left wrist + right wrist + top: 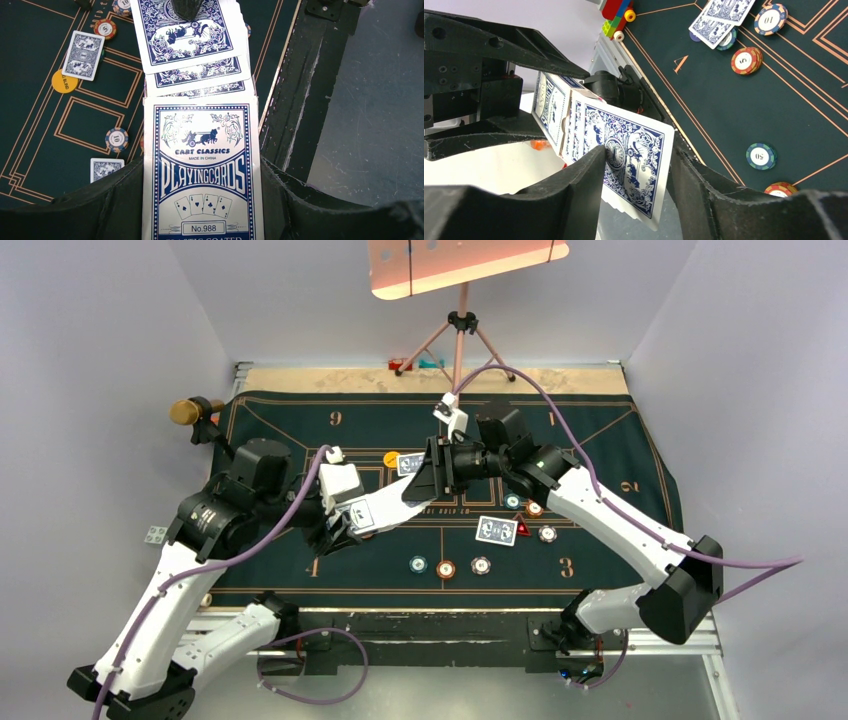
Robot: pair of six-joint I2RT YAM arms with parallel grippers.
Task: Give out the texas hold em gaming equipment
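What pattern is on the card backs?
Cards: blue ornate print, white border; clearest in left wrist view.

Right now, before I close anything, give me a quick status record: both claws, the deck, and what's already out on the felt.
left claw: shut on card box, deck fanned out of it
right claw: open, straddling the top card
dealt cards: face down on mat, three spots
chips: three in near row, others by the nearer cards
yellow disc: at the farther card's edge
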